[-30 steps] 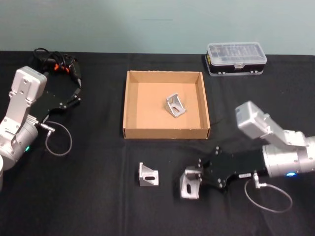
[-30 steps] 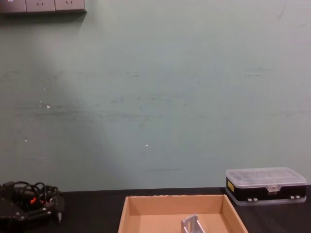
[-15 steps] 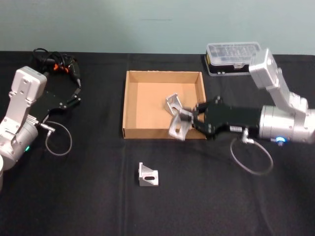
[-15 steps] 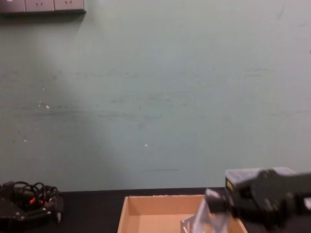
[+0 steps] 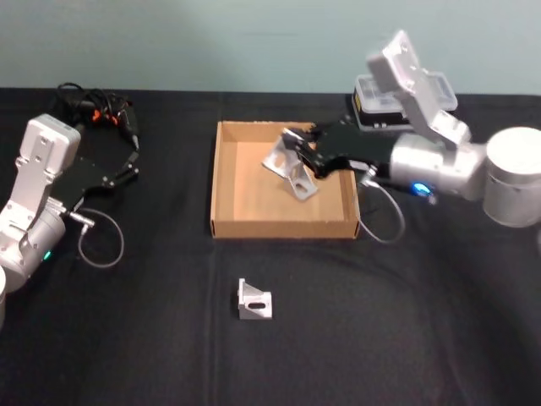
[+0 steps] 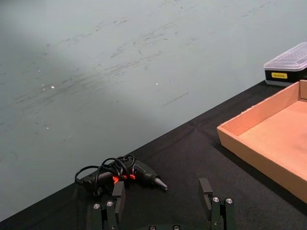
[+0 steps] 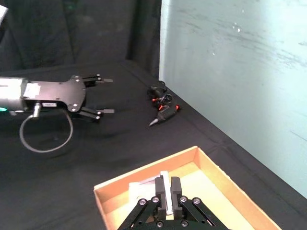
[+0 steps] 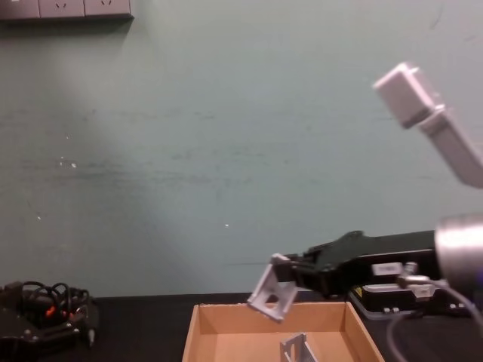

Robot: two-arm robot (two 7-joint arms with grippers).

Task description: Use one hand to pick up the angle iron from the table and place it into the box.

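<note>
Nearest, a loose bracket (image 5: 254, 300) lies on the table (image 5: 406, 338) in front of the box (image 5: 283, 228), untouched. The spot to its right, where the right gripper (image 5: 297, 152) had the angle iron (image 5: 277, 159) a second ago, is now bare. The arm has lifted the piece, taken it across the front wall and brought it over the box's far half, where it hangs tilted above the floor. The carry looks done — what remains, I judge, is lowering and letting go. The fingers (image 7: 175, 188) are pinched on one flange of the angle iron, and the right wrist view shows them tight against the thin plate. Just beside and below it, a stowed bracket (image 5: 303, 186) already rests on the box floor, so the drop should aim for bare cardboard. The left gripper (image 5: 129, 167) sits parked at the left with its fingers spread, holding nothing. Farthest back, a case (image 5: 372, 100) stands behind the box.
</note>
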